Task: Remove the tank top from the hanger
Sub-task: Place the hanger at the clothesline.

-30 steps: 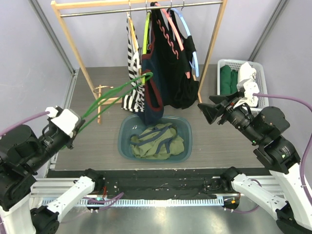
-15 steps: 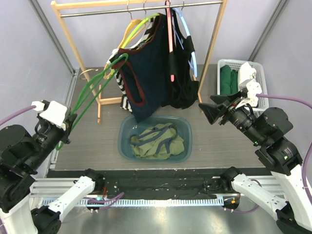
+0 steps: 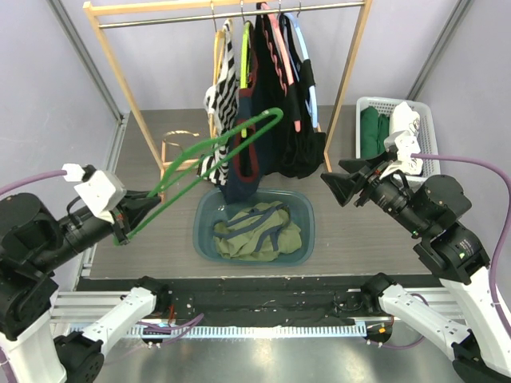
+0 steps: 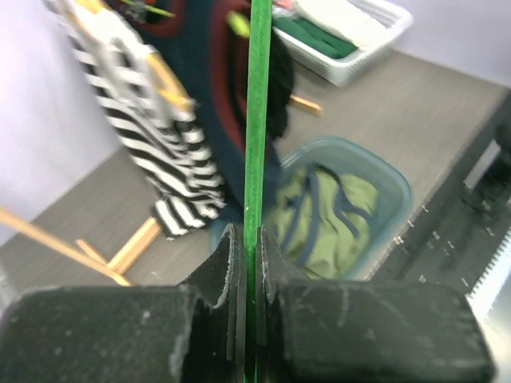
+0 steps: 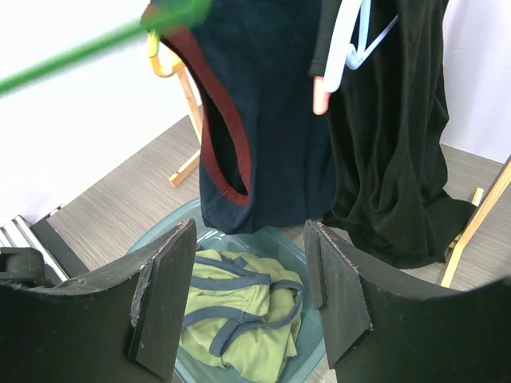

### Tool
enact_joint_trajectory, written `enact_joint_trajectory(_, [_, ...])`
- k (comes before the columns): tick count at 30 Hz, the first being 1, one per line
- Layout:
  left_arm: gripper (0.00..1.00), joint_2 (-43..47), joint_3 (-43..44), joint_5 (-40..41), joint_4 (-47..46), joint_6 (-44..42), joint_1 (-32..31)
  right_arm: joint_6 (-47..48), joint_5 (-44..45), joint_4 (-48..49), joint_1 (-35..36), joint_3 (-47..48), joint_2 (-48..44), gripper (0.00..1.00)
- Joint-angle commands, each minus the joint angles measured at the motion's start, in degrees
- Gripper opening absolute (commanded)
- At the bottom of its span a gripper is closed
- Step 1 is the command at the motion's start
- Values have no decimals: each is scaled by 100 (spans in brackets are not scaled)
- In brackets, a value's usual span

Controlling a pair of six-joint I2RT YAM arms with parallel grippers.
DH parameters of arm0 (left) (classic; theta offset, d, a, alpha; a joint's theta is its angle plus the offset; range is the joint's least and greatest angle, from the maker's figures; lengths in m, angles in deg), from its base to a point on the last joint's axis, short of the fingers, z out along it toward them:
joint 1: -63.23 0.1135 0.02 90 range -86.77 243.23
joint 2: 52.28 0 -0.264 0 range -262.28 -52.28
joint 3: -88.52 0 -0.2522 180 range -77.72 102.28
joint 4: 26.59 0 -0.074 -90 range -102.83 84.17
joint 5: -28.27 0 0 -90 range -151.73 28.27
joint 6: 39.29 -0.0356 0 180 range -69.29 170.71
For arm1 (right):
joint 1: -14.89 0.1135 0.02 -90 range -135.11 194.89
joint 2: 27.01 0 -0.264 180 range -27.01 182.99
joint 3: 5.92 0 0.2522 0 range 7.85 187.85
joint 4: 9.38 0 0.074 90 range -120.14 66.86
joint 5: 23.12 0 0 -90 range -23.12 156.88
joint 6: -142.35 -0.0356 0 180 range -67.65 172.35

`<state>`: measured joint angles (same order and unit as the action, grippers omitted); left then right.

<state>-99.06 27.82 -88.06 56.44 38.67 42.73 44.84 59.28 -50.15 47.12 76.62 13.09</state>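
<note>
A navy tank top (image 3: 246, 152) with red trim hangs from the rail under a yellow-green hanger (image 3: 243, 48). It also shows in the right wrist view (image 5: 263, 120). My left gripper (image 3: 128, 222) is shut on the low end of a long green hanger (image 3: 207, 163). In the left wrist view (image 4: 249, 239) the green hanger (image 4: 257, 112) runs straight up between its jaws. The hanger's far end is free in the air, in front of the hanging clothes. My right gripper (image 3: 335, 187) is open and empty to the right of the top, and in its own view (image 5: 249, 235) it points at the top's hem.
A blue basin (image 3: 204, 239) below the top holds a green tank top (image 3: 255, 231) with blue trim. A striped garment (image 3: 219, 104) and a black garment (image 3: 295, 120) hang on the wooden rack (image 3: 120, 72). A white basket (image 3: 427, 120) stands at the right.
My left gripper moved right and toward the basin with the green hanger. The navy top, pulled out to the left before, has swung back and hangs straight down.
</note>
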Motion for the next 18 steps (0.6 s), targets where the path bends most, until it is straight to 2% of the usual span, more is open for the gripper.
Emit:
enact_joint_trajectory(1, [0, 38, 528, 1136, -783, 394, 36, -58, -49, 213, -6, -39, -90, 64])
enact_joint_trajectory(5, [0, -102, 1370, 1797, -995, 412, 106, -58, -49, 204, -6, -66, -99, 64])
enact_joint_trajectory(8, [0, -147, 1558, 2271, -1083, 272, 133, -58, -75, 187, -6, -75, -99, 64])
enact_joint_trajectory(10, [0, -50, 1304, 2761, -1188, 237, 151, -58, -75, 187, -6, -75, -107, 64])
enact_joint_trajectory(16, [0, 257, -776, 3747, -1609, 297, 186, -40, -93, 178, -6, -75, -142, 64])
enact_joint_trajectory(18, [0, 188, -1034, 3863, -1645, 394, 195, -49, -119, 222, -15, -92, -125, 64])
